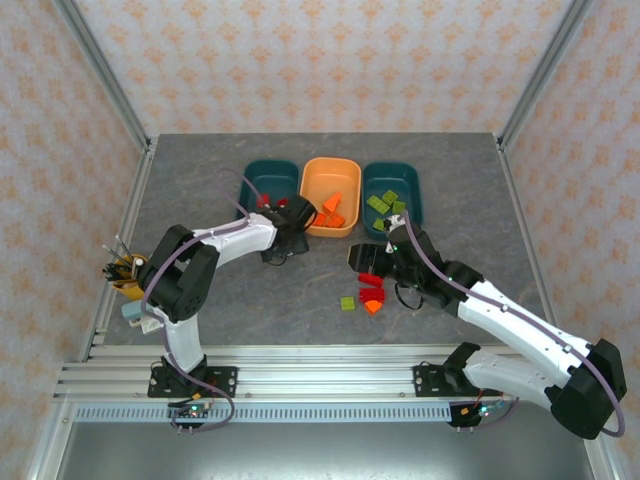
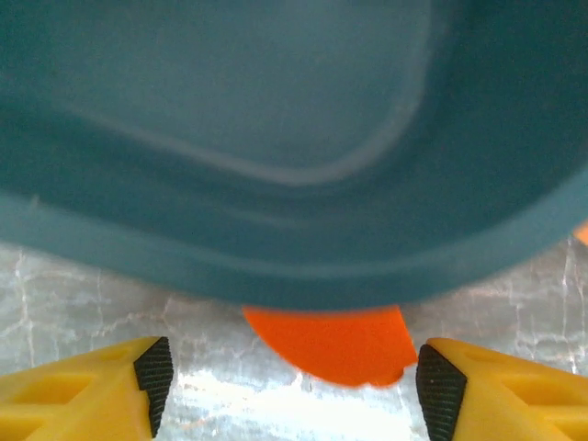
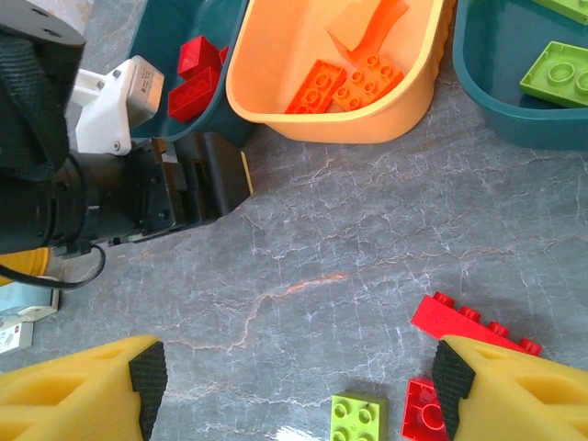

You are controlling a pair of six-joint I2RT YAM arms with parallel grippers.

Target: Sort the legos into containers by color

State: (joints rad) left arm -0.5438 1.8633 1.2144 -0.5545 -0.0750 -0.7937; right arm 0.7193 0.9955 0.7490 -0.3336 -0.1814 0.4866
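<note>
**Stage shown: sorting partly done, 1 orange pick under way.**

The left gripper (image 2: 296,386) had its jaws apart and held nothing. 1 orange brick (image 2: 335,344) lay between the 2 pads (image 2: 154,381), touching neither. It sat at the foot of the left teal tray (image 2: 276,257), just left of the orange tray (image 1: 322,180).

The right gripper (image 3: 301,390) stood wide and empty above a loose red brick (image 3: 473,322) and a green brick (image 3: 358,418), on the table (image 3: 367,257) to the near side of the orange tray.

The next move probably called for closing on the orange brick, lifting it above the rim, then carrying it right into the orange tray.

The teal wall crowded the left fingertips. The 2 arms stood near each other before the orange tray, with bare table between them.
</note>
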